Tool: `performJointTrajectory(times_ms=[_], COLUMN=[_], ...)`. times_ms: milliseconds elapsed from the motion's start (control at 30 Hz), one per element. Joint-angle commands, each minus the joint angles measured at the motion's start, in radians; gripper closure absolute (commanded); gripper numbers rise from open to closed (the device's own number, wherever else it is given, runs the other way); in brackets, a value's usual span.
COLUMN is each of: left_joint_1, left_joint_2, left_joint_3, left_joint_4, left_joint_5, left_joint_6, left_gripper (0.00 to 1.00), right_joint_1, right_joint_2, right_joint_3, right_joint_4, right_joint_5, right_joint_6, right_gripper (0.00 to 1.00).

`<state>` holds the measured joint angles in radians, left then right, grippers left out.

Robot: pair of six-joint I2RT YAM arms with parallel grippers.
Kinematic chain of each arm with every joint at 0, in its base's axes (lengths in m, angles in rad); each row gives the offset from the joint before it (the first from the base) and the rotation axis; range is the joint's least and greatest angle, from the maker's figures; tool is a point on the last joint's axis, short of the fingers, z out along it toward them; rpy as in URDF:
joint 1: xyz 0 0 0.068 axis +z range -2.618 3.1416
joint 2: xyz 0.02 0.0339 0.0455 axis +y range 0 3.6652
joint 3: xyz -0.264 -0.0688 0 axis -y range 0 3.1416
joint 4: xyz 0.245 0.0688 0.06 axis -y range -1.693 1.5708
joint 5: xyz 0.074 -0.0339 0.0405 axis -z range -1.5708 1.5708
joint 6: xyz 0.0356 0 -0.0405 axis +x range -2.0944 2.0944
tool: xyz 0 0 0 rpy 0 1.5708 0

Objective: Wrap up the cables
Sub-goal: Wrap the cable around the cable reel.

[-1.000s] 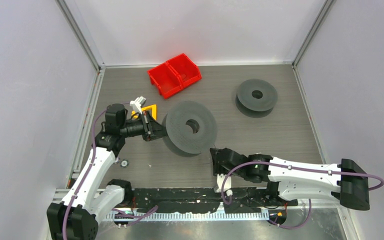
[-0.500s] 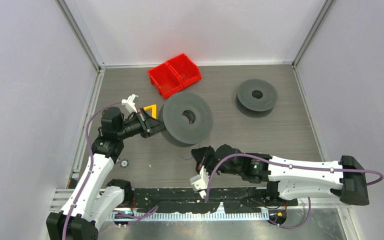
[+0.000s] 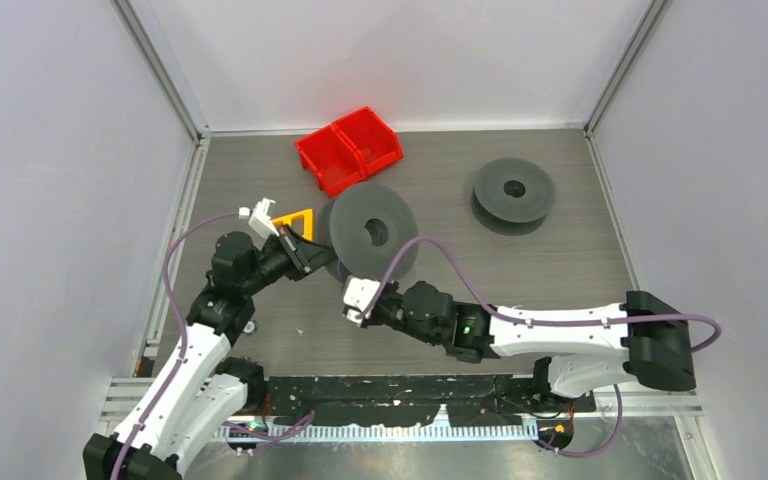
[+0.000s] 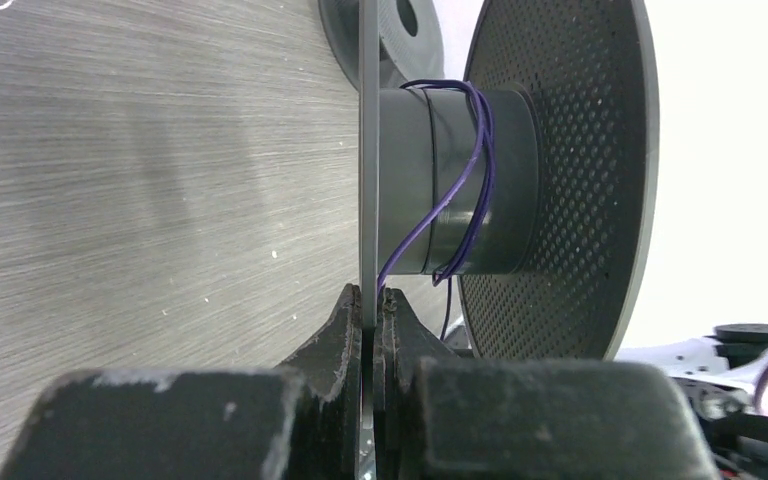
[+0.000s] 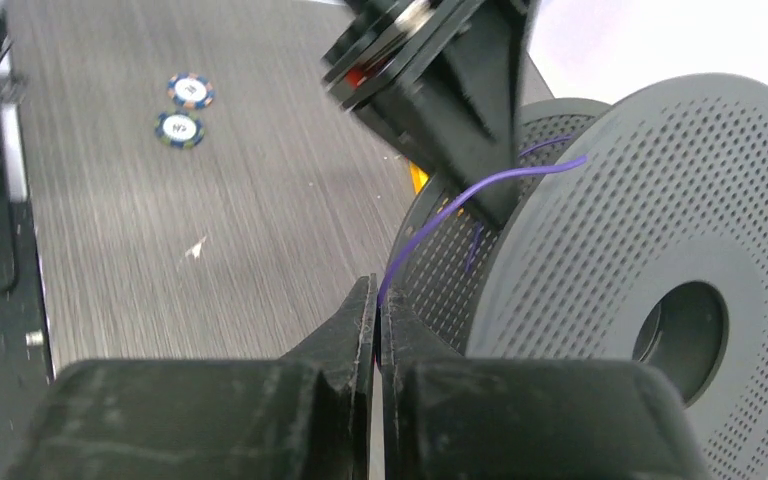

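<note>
A big dark grey disc spool (image 3: pixel 370 235) is held tilted in the air over the table's middle left. My left gripper (image 3: pixel 315 262) is shut on the rim of its thin near flange (image 4: pixel 368 150), with the jaws (image 4: pixel 368 300) clamped either side. A thin wire, purple in these views (image 4: pixel 475 170), makes a few loose turns round the hub (image 4: pixel 505 180). My right gripper (image 3: pixel 365 290) sits just in front of the spool (image 5: pixel 660 300). It is shut (image 5: pixel 377 295) on the wire (image 5: pixel 440 215), which runs up from its tips over the perforated flange.
A red double bin (image 3: pixel 348 150) stands at the back. A second grey spool (image 3: pixel 513 195) lies flat at the back right. A yellow triangle (image 3: pixel 295 220) lies behind my left gripper. Two small round chips (image 5: pixel 185 110) lie on the table at the front left.
My left gripper has carried the spool back and left and tipped it more on edge. My right gripper has swung left from the table's front middle up to the spool.
</note>
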<state>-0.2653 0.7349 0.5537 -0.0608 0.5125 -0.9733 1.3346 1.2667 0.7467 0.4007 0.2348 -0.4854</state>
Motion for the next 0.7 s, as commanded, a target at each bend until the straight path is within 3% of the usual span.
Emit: performJointTrajectory(times_ms=[0,300,433,667], left_joint_1=[-0.063,-0.162,-0.218,-0.242], left_joint_2=[-0.033,-0.063,-0.052,-0.066], left_joint_3=[0.011,-0.039,-0.05,-0.084], left_joint_4=[0.075,0.055,0.055,0.055], left_joint_5=[-0.155,-0.335,-0.404,-0.467], left_joint_6=[0.097,0.205,0.251,0.275], left_gripper=[1.0,1.0,1.0,1.0], right_joint_1=[0.01,0.01,0.008,-0.014], right_joint_2=[0.057,0.205,0.285,0.35], right_joint_3=[0.111,0.284,0.415,0.492], right_joint_4=[0.095,-0.04,-0.155,-0.273], right_joint_5=[0.162,0.394,0.452,0.527], right_joint_6=[0.231,0.509,0.577,0.676], right_gripper=[0.95,0.95,0.95,0.95])
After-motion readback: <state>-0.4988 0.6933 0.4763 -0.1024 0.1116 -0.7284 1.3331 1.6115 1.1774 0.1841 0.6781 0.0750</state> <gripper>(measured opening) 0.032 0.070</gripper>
